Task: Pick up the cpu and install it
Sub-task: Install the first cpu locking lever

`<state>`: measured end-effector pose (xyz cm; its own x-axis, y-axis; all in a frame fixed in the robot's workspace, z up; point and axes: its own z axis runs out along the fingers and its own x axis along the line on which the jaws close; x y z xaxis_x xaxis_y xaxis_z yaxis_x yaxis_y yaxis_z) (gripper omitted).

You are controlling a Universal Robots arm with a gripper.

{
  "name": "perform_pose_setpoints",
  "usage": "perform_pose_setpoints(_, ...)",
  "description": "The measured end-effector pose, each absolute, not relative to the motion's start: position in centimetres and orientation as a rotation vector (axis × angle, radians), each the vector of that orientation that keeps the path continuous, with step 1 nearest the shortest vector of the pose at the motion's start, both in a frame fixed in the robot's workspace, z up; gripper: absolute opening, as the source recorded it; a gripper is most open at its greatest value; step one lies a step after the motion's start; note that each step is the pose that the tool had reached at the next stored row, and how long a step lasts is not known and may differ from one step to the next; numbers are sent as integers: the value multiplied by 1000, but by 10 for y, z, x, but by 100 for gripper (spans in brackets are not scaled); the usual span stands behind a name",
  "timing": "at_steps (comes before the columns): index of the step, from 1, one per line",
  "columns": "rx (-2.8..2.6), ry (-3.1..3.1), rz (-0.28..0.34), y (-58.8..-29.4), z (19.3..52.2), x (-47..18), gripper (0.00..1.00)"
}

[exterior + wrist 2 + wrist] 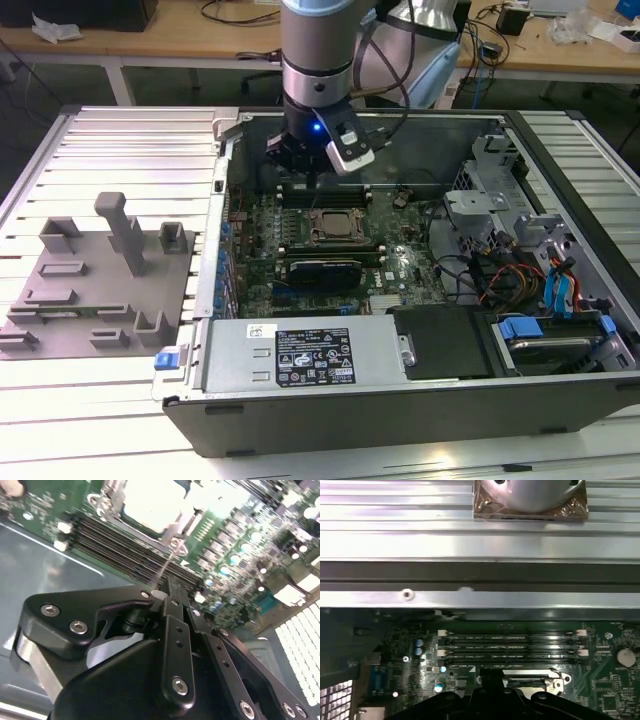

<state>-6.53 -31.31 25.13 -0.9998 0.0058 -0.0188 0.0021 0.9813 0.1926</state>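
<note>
Cpu (337,223): exterior view, pale square seated inside the dark socket frame (338,240) at the middle of the motherboard (300,270), within the open computer case (400,420). Gripper (308,172) hangs just behind the socket, over the memory slots (330,190). Grey moulded tray (100,280) lies on the slatted table (120,150) at the exterior view's left, right beside the case. Long silver labelled box (305,355) sits along the case's near wall

Second wrist view: cpu (150,502) shows as a bright silvery square in its socket, metal rim around it. Gripper (167,591) with fingers (175,630) drawn together, above the memory slots (130,550). A thin metal rod (165,565) runs from the socket's corner to the fingertips; whether they clamp it cannot be told

First wrist view: gripper (492,685) over the socket's edge (555,682), memory slots (510,647) just beyond, then case wall (480,572) and table slats (395,510)
</note>
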Motion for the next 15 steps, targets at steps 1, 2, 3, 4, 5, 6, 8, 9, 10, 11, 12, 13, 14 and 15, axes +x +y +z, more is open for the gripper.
perform_pose_setpoints(1, 7, 3108, 302, -313, 251, -62, 11)
perform_pose_setpoints(2, 6, 3109, 302, -313, 251, -57, 11)
perform_pose_setpoints(3, 7, 3108, 302, -313, 251, -57, 11)
perform_pose_setpoints(4, 7, 3108, 302, -313, 251, -57, 11)
perform_pose_setpoints(5, 7, 3108, 302, -313, 251, -57, 11)
perform_pose_setpoints(6, 6, 3108, 302, -314, 250, -57, 11)
perform_pose_setpoints(8, 7, 3108, 302, -314, 248, -57, 11)
perform_pose_setpoints(9, 7, 3108, 302, -314, 247, -57, 11)
perform_pose_setpoints(10, 7, 3108, 302, -314, 246, -57, 11)
perform_pose_setpoints(11, 7, 3108, 302, -314, 245, -57, 11)
perform_pose_setpoints(12, 7, 3108, 302, -314, 245, -57, 11)
perform_pose_setpoints(13, 7, 3108, 302, -314, 244, -57, 11)
perform_pose_setpoints(14, 7, 3108, 302, -314, 243, -57, 11)
perform_pose_setpoints(15, 7, 3108, 302, -314, 242, -56, 11)
